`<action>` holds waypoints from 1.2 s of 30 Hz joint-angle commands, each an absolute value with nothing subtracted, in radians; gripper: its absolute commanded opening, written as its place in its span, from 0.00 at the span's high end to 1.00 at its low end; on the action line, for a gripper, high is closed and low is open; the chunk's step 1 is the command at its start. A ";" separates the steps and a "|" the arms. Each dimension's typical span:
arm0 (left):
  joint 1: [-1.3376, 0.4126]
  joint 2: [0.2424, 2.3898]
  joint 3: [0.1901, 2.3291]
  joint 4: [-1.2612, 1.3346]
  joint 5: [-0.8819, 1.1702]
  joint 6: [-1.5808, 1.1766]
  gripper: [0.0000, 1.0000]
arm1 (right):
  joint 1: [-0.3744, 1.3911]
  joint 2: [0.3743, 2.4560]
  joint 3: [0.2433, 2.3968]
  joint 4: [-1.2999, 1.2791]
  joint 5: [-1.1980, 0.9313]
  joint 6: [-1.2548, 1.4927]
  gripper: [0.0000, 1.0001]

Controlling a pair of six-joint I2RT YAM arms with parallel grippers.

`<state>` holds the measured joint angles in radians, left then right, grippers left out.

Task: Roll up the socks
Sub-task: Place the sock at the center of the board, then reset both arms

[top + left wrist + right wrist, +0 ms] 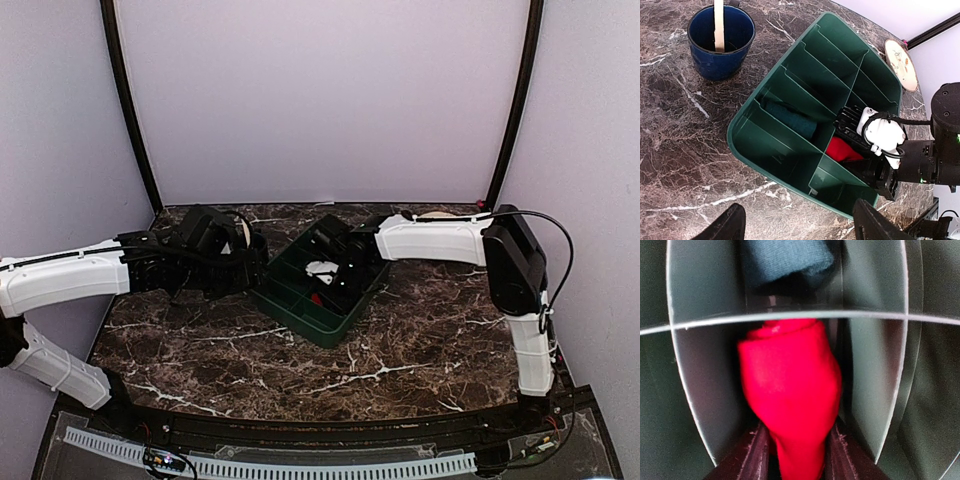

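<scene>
The red sock (790, 390), rolled into a bundle, sits in a compartment of the green tray (880, 370). My right gripper (796, 452) reaches down into that compartment and is opening around the red sock, one finger on each side. The red sock also shows in the left wrist view (840, 150) beside the right gripper (865, 155). The teal sock (790, 120), rolled, lies in the compartment across the divider; it also shows in the right wrist view (785, 260). My left gripper (800, 227) is open and empty, over the table just outside the tray's near rim (770, 160).
A dark blue cup (720, 42) with a pale stick in it stands on the marble table left of the tray. A round pale disc (900, 65) lies beyond the tray's far corner. In the top view the tray (300, 315) sits mid-table between both arms.
</scene>
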<state>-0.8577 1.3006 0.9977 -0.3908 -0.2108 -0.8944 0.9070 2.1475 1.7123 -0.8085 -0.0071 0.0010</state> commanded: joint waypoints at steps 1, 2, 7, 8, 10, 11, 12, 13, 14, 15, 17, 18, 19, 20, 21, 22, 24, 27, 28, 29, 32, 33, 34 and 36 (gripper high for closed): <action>-0.861 1.296 0.988 -0.394 -0.226 -0.881 0.23 | 0.896 2.135 1.706 -0.822 -0.017 0.001 0.63; -0.861 1.296 0.989 -0.396 -0.226 -0.882 0.23 | 0.895 2.131 1.705 -0.819 -0.019 0.000 0.62; -0.861 1.294 0.991 -0.397 -0.227 -0.886 0.23 | 0.894 2.106 1.711 -0.819 -0.013 -0.002 0.60; -0.861 1.293 0.990 -0.398 -0.227 -0.887 0.23 | 0.894 2.098 1.714 -0.819 -0.009 -0.004 0.60; -0.861 1.292 0.992 -0.400 -0.233 -0.885 0.23 | 0.894 2.086 1.721 -0.821 -0.003 -0.007 0.59; -0.861 1.290 0.994 -0.402 -0.236 -0.883 0.23 | 0.895 2.081 1.726 -0.824 -0.001 -0.007 0.59; -0.861 1.290 0.997 -0.405 -0.242 -0.879 0.23 | 0.895 2.073 1.734 -0.828 0.000 -0.008 0.59; -0.861 1.289 1.000 -0.408 -0.249 -0.873 0.23 | 0.894 2.067 1.741 -0.833 0.000 -0.007 0.59; -0.861 1.288 1.004 -0.412 -0.259 -0.865 0.23 | 0.894 2.057 1.747 -0.837 0.001 -0.006 0.59; -0.861 1.287 1.007 -0.415 -0.269 -0.856 0.23 | 0.894 2.048 1.753 -0.840 0.002 -0.004 0.59; -0.861 1.286 1.015 -0.418 -0.291 -0.840 0.23 | 0.895 2.021 1.757 -0.839 0.009 0.000 0.58; -0.860 1.284 1.019 -0.420 -0.300 -0.833 0.23 | 0.895 2.004 1.755 -0.834 0.015 0.005 0.58; -0.858 1.283 1.019 -0.420 -0.308 -0.828 0.23 | 0.894 1.985 1.752 -0.826 0.024 0.009 0.57; -0.854 1.281 1.017 -0.421 -0.316 -0.823 0.23 | 0.894 1.965 1.745 -0.811 0.032 0.016 0.56; -0.851 1.280 1.017 -0.424 -0.324 -0.819 0.23 | 0.891 1.943 1.735 -0.797 0.042 0.023 0.55; -0.847 1.277 1.017 -0.427 -0.332 -0.811 0.23 | 0.889 1.922 1.724 -0.782 0.052 0.031 0.55; -0.835 1.262 1.013 -0.429 -0.357 -0.794 0.23 | 0.880 1.871 1.693 -0.741 0.076 0.055 0.55; -0.791 1.227 0.991 -0.413 -0.377 -0.772 0.23 | 0.855 1.780 1.601 -0.649 0.124 0.095 0.52; -0.770 1.212 0.973 -0.400 -0.373 -0.765 0.23 | 0.844 1.744 1.565 -0.616 0.150 0.109 0.50; -0.744 1.198 0.959 -0.387 -0.368 -0.757 0.23 | 0.831 1.710 1.525 -0.584 0.184 0.117 0.48; -0.676 1.160 0.916 -0.351 -0.379 -0.732 0.03 | 0.782 1.611 1.407 -0.489 0.266 0.150 0.42; -0.663 1.151 0.904 -0.342 -0.393 -0.721 0.03 | 0.761 1.562 1.369 -0.465 0.286 0.165 0.40; -0.652 1.144 0.893 -0.331 -0.406 -0.709 0.02 | 0.737 1.533 1.332 -0.441 0.303 0.178 0.39; -0.631 1.143 0.875 -0.310 -0.425 -0.682 0.02 | 0.687 1.482 1.262 -0.400 0.337 0.215 0.37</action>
